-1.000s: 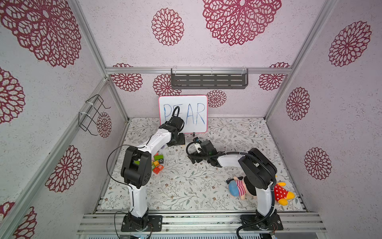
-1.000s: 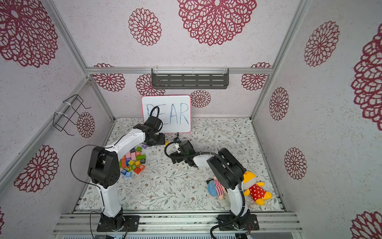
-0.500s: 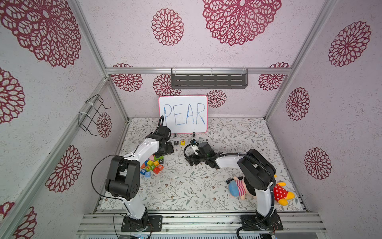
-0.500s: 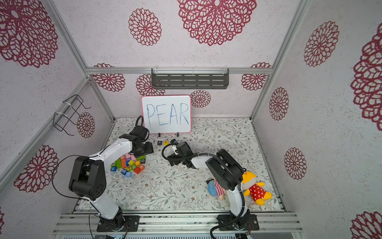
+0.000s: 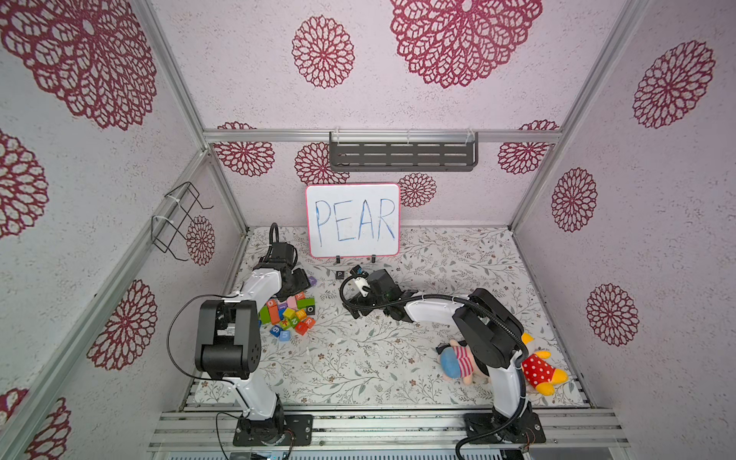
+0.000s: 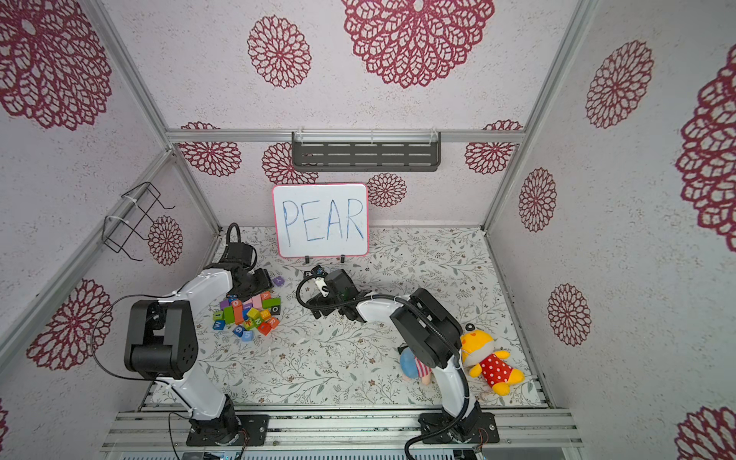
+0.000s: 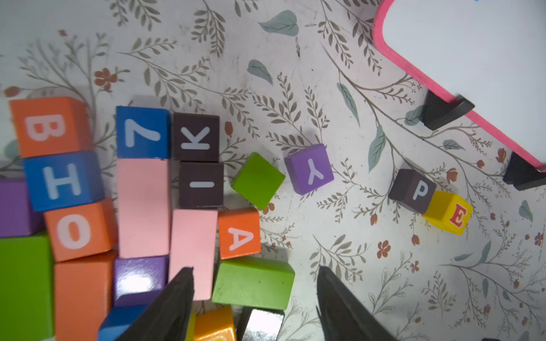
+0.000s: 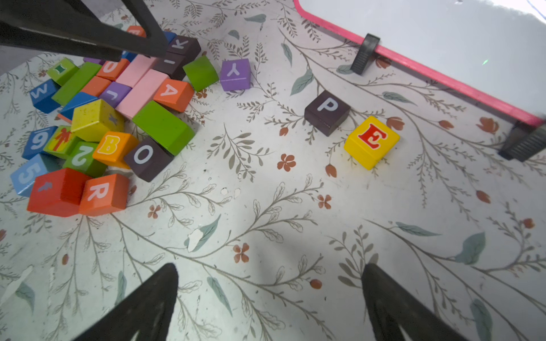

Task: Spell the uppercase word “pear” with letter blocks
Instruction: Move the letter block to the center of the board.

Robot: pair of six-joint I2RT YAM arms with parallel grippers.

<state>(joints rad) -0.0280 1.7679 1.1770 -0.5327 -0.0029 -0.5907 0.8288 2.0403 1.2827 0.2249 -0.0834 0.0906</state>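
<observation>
In a top view the P block [image 5: 339, 274] lies just before the whiteboard [image 5: 352, 221]. The right arm [image 5: 434, 310] covers the spot beside it, and the left arm [image 5: 263, 284] hides part of the pile [image 5: 290, 316], whose letters are too small to read.

In the left wrist view the left gripper [image 7: 254, 268] hangs over the pile, jaws apart and empty, with the A block [image 7: 239, 233] just ahead. The whiteboard is cut off.

In the right wrist view the right gripper [image 8: 270, 265] is spread wide and empty over bare mat [image 8: 266, 206]. The P block and E block [image 8: 371, 141] sit side by side, the R block [image 8: 104, 195] at the pile's edge. The left fingers [image 8: 88, 29] hide its far blocks.
</observation>
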